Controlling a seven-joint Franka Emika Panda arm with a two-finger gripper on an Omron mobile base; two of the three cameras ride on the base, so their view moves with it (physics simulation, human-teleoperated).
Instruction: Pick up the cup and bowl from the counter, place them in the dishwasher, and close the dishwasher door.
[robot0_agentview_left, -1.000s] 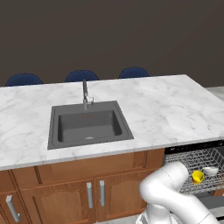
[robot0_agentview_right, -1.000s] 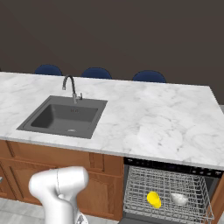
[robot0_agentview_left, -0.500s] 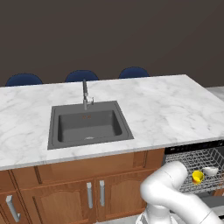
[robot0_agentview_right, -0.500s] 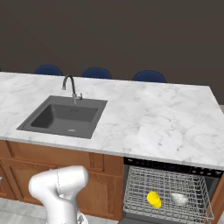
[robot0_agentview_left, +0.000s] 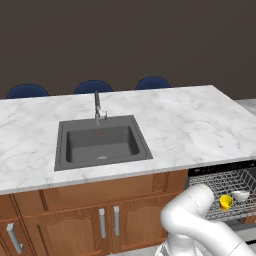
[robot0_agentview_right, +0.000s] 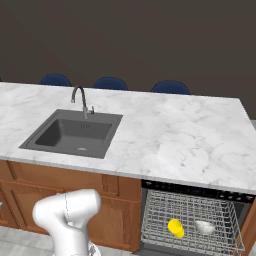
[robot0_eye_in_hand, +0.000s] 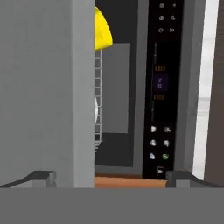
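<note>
Hand (robot0_eye_in_hand: 105, 177) wide apart, cup (robot0_eye_in_hand: 102, 30) half hidden

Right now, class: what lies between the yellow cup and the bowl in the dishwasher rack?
Only bare wire rack separates cup and bowl, seen in the right base view.

Cup (robot0_agentview_right: 175, 228) and bowl (robot0_agentview_right: 204, 227) sit side by side in the rack (robot0_agentview_right: 187, 220) of the dishwasher (robot0_agentview_right: 192, 222), under the tabletop (robot0_agentview_right: 180, 135), right of the sink (robot0_agentview_right: 74, 133); chairs (robot0_agentview_right: 109, 83) behind.

Yellow cup (robot0_agentview_right: 175, 228) & white bowl (robot0_agentview_right: 204, 227) side by side in dishwasher (robot0_agentview_right: 190, 220) rack; door (robot0_eye_in_hand: 43, 92) open.
</note>
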